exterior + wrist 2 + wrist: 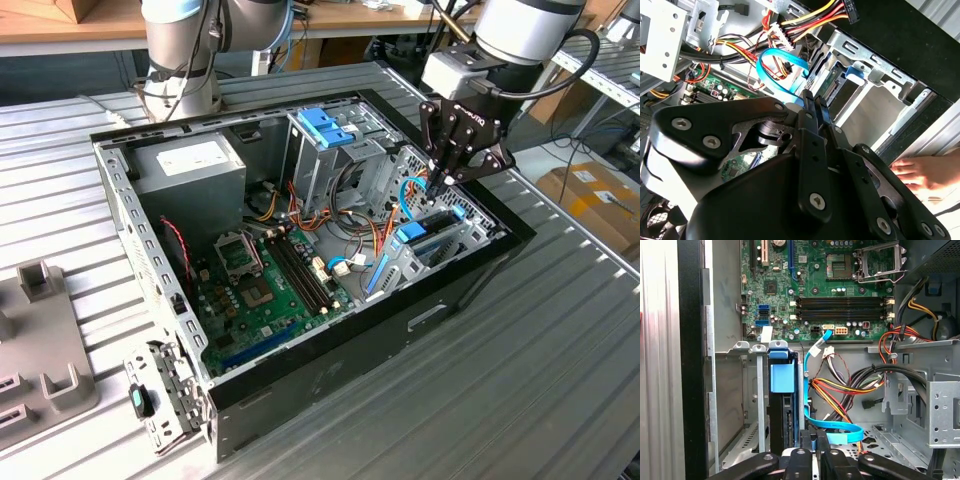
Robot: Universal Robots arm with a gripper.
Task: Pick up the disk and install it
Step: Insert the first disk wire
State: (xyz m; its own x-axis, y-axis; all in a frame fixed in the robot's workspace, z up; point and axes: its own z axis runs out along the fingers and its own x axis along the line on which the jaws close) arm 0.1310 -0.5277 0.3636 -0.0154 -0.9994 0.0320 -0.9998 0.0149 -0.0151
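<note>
The disk point(785, 420) stands on edge in a slot of the metal bay at the open computer case's front corner. Its light blue rail tab point(782, 377) points toward the motherboard. In the exterior view the disk point(415, 235) sits low in the bay at the exterior view's right, and in the second wrist view the disk's point(834, 84) green underside peeks out of the bay. My gripper point(438, 185) hangs just above that bay. In both wrist views my gripper point(812, 102) point(812, 445) has its fingers closed on a blue flat cable point(835, 427).
The black case point(470, 270) holds a green motherboard point(265, 290), a grey power supply point(190, 165) and a metal drive cage with a blue latch point(325, 125). Bundled wires point(855, 385) cross near the bay. A person's hand point(920, 172) rests outside the case. Grey fixtures point(40, 340) lie at the exterior view's left.
</note>
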